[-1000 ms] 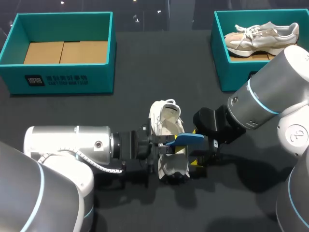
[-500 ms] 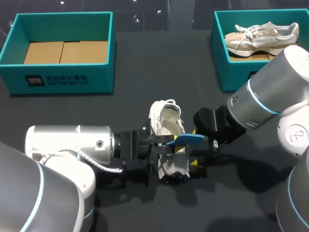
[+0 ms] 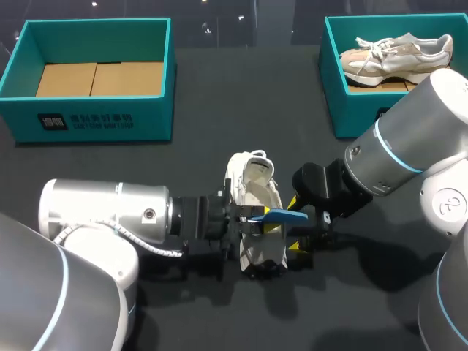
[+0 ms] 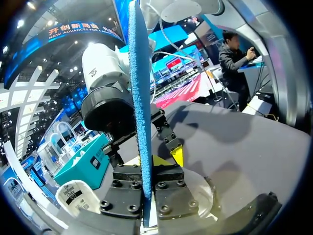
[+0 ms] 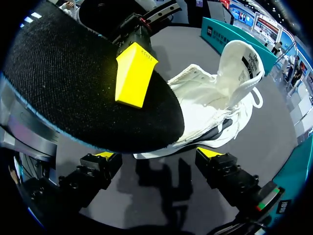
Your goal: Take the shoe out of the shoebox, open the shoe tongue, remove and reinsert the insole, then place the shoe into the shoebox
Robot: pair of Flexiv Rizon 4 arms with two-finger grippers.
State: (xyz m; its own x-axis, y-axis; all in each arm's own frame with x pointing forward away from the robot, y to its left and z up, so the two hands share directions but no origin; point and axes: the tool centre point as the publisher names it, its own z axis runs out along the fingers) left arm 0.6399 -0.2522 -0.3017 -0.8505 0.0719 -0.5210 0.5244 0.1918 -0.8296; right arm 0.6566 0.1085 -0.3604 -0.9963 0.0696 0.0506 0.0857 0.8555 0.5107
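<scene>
Your left gripper (image 3: 251, 218) clamps the blue insole (image 3: 287, 215) edge-on, just above the white shoe (image 3: 256, 183). Your right gripper (image 5: 157, 155) stands spread beneath, the insole hiding part of the shoe.

Head camera looks down; both wrist cameras closely face the insole (image 4: 139, 98).

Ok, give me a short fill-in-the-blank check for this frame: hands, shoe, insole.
The left hand is shut on the ___.
The right hand, beside the white shoe, is ___.
The white shoe lies on the ___, not in a box.
A second shoe lies in the teal box on the ___ side.
Missing words: insole; open; table; right.
</scene>
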